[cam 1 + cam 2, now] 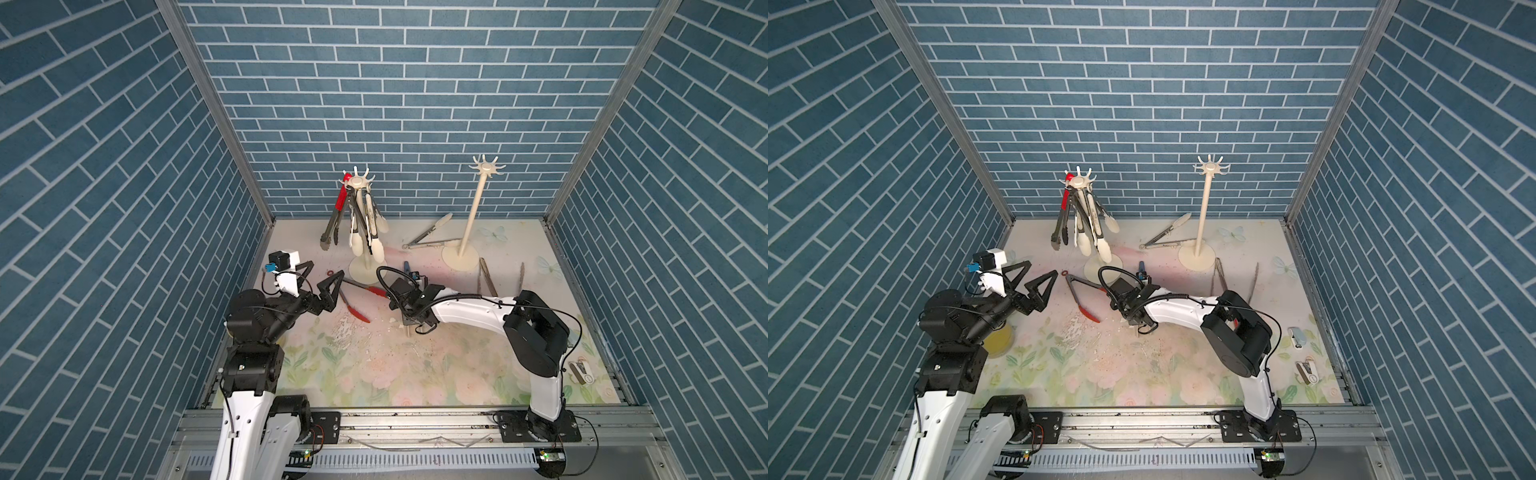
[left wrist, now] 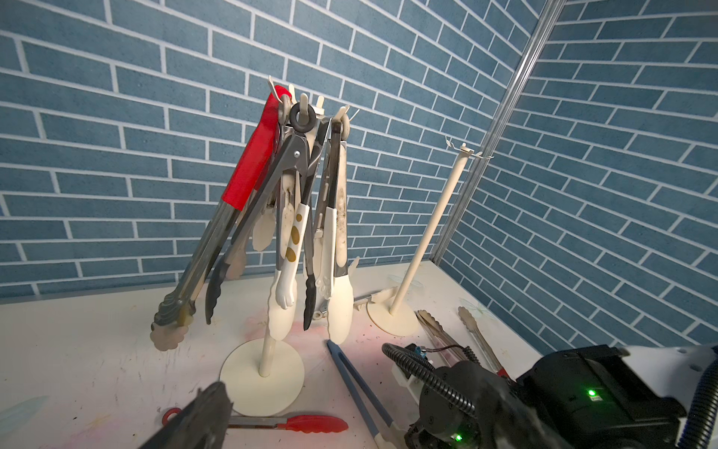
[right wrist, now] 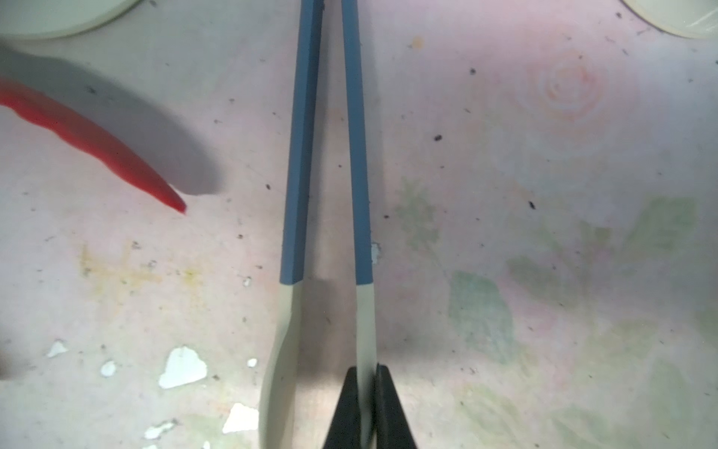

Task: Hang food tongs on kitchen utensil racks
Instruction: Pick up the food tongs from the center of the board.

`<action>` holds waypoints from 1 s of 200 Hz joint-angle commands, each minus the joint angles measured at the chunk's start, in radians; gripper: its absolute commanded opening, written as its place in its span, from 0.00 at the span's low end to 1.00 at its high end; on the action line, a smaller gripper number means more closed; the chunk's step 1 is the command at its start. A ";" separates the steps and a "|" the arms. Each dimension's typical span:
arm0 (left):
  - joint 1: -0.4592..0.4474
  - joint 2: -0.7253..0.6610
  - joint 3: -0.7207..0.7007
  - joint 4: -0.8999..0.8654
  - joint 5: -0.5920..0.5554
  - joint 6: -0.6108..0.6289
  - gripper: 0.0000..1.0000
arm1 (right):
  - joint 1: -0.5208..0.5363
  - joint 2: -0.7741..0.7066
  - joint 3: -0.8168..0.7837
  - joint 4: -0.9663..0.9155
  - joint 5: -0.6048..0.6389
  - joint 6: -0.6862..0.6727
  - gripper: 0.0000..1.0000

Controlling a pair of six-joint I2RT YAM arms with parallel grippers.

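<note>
Right wrist: blue tongs [image 3: 302, 155], tips toward fingers [image 3: 393, 412]

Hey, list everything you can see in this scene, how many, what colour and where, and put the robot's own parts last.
hanging tongs: several, red, black, white; on the left rack
left rack: one, cream; back middle
right rack: one, cream, hooks bare; back right
cream-tipped tongs: one; lying by the right rack's base
red-tipped tongs: one; lying between the grippers
blue tongs: one, cream tips; before the left rack's base
steel tongs: count unclear; right of the right rack
table: one, floral
left gripper: open, empty
right gripper: shut on one arm of the blue tongs
</note>
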 commanded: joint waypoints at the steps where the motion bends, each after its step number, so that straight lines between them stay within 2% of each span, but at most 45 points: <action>1: -0.004 -0.002 -0.011 0.005 0.002 0.008 0.99 | 0.002 -0.060 -0.023 -0.048 0.075 -0.006 0.00; 68: -0.004 0.001 -0.011 0.008 0.004 0.006 0.99 | -0.007 -0.106 -0.093 -0.019 0.087 -0.047 0.00; 200: -0.004 0.003 -0.011 0.005 0.004 0.006 0.99 | -0.108 -0.310 -0.345 0.238 -0.042 -0.199 0.00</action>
